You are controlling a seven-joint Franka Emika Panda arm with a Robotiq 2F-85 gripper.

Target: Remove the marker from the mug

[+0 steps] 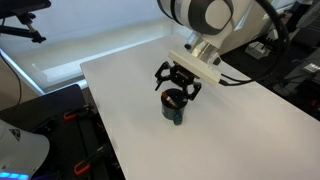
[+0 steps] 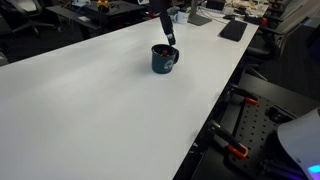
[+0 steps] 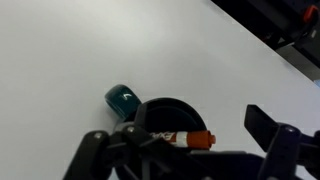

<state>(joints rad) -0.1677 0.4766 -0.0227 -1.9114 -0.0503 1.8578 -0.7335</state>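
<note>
Gripper (image 3: 182, 150) jaws are seen spread wide in the wrist view, flanking the mug (image 3: 160, 103) and clasping nothing. The marker (image 3: 188, 137), red-orange end showing, is lodged in the mug's mouth. Removal is judged not yet achieved, with grasp and lift outstanding.

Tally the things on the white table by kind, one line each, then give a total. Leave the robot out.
mug: 2
marker: 1
monitor stand: 1
keyboard: 1
Total: 5
</note>
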